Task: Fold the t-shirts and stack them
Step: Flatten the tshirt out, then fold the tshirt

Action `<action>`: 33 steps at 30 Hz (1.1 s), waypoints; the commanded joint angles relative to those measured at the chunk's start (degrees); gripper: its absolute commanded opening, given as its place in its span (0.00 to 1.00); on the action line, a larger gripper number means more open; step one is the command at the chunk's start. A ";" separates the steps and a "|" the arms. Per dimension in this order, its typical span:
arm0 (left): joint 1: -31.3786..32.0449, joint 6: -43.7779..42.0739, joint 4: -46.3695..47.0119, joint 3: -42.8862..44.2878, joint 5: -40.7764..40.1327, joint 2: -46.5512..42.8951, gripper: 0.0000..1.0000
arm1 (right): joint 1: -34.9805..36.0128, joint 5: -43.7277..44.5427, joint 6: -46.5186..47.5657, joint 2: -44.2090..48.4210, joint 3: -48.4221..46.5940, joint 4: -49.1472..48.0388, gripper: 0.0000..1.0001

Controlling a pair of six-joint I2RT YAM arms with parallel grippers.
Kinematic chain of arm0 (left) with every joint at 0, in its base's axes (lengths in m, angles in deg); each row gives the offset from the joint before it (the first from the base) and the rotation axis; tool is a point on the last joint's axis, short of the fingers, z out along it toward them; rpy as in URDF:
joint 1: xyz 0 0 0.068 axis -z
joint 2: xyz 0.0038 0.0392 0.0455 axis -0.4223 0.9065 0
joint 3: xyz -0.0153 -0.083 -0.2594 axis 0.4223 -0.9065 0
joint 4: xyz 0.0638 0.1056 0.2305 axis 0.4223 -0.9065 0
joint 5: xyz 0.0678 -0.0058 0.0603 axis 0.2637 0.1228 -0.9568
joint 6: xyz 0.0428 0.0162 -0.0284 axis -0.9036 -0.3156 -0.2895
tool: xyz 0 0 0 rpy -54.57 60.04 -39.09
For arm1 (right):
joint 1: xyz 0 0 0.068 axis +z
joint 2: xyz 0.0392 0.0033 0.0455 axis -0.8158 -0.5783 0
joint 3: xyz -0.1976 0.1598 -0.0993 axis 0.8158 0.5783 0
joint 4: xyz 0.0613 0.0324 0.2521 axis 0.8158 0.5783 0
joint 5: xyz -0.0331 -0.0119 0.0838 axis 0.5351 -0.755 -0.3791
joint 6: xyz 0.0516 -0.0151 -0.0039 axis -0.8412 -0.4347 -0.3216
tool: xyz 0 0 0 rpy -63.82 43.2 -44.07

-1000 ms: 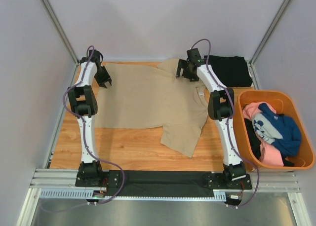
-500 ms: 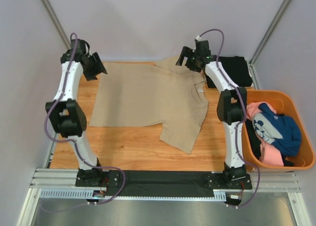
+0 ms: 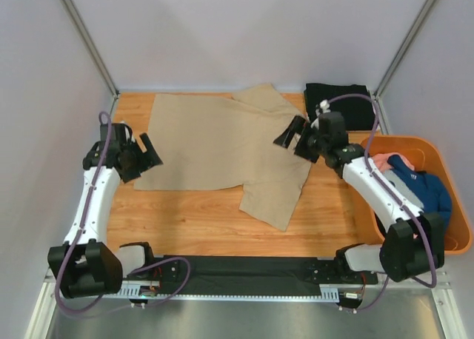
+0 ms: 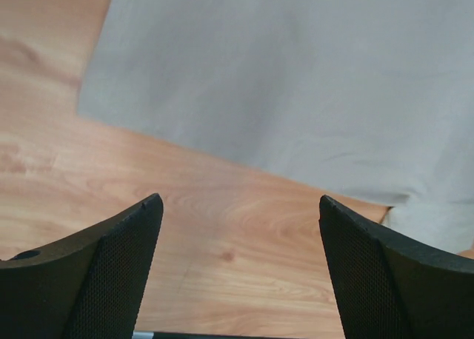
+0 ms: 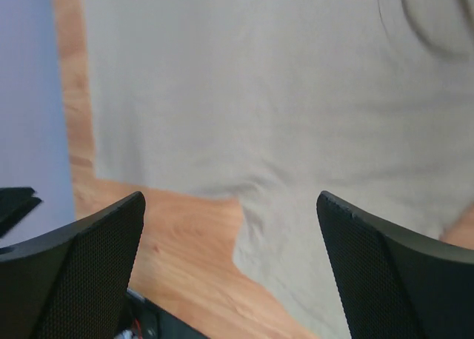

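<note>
The large tan t-shirt [image 3: 222,139] lies spread flat on the wooden table, one sleeve pointing to the near side. My left gripper [image 3: 150,155] is open and empty, just left of the shirt's near-left corner; its wrist view shows the corner [image 4: 296,80] over bare wood. My right gripper [image 3: 291,141] is open and empty above the shirt's right side near the collar; its wrist view shows the tan cloth [image 5: 259,95] below. The black t-shirt [image 3: 341,106] lies folded at the back right. The pink t-shirt [image 3: 379,161] and the blue cartoon-print one [image 3: 422,189] lie in the tub.
The orange tub [image 3: 404,138] stands at the right edge of the table, under my right forearm. Grey walls close the back and both sides. A black strip and metal rail run along the near edge [image 3: 244,269].
Both arms have drawn back from the far edge of the shirt toward the near side. The left gripper rose and moved to the shirt's near-left corner, the right one to its collar side. Both stay empty.
</note>
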 commanded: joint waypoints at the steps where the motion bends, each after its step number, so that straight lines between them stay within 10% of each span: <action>1: 0.09 3.90 -2.18 -6.01 -2.95 -6.97 0.92 | 6.05 9.91 1.15 5.89 6.31 13.47 1.00; 11: -2.55 12.34 -1.39 -21.14 -9.20 -16.66 0.92 | 13.44 17.00 -10.36 27.86 30.83 24.58 0.93; 25: -8.70 14.45 7.04 -27.91 -7.79 -12.54 0.88 | 26.01 11.64 -14.94 16.21 39.56 7.98 0.81; 33: -8.70 16.04 10.29 -31.43 -8.76 -10.77 0.84 | 27.42 10.93 -13.89 10.04 38.16 4.19 0.36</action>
